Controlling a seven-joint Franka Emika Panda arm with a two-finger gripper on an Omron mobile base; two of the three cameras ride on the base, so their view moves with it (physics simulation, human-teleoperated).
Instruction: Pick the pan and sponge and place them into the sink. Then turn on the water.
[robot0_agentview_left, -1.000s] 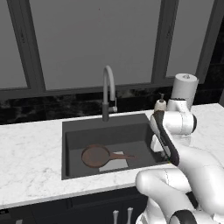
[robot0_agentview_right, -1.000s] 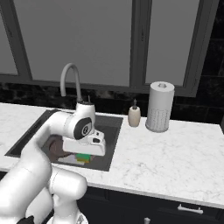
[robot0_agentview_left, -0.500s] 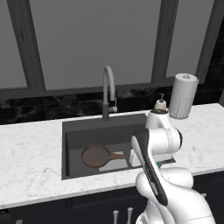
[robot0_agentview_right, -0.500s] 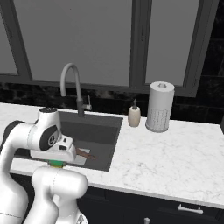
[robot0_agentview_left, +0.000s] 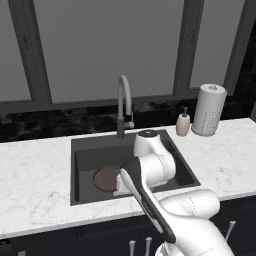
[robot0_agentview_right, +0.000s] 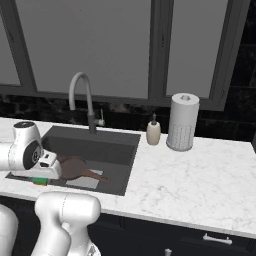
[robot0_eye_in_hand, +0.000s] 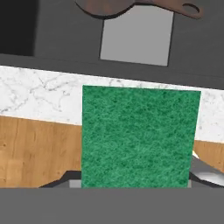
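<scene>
1. We look for writing first: the paper towel roll (robot0_agentview_right: 182, 121) and the soap dispenser bottle (robot0_agentview_right: 153, 132) on the counter (robot0_agentview_right: 200, 175) carry no label we can read.
2. We see the white arm bent low over the front edge of the sink (robot0_agentview_left: 82, 152); in the right base view its wrist lies nearly level at the sink's near left corner.
3. In that view the gripper (robot0_agentview_right: 40, 180) sits under the wrist, with a strip of green and yellow showing beneath it.
4. That strip is the sponge (robot0_eye_in_hand: 140, 136): in the hand view its rough green face spreads wide, flat-on to the camera, between the gripper's two sides.
5. We read the claw as closed on the sponge, its fingers part-way apart with the sponge between them; the fingertips themselves are hidden behind the sponge.
6. Past the sponge in the hand view we see the marble counter edge, a wooden floor, and the dark basin with its light grey square patch (robot0_eye_in_hand: 134, 40).
7. The pan (robot0_agentview_left: 105, 178) lies on the sink floor, reddish-brown and round, its long brown handle (robot0_agentview_right: 92, 174) pointing right across the grey patch.
8. The arched grey faucet (robot0_agentview_left: 124, 104) stands behind the basin.
</scene>
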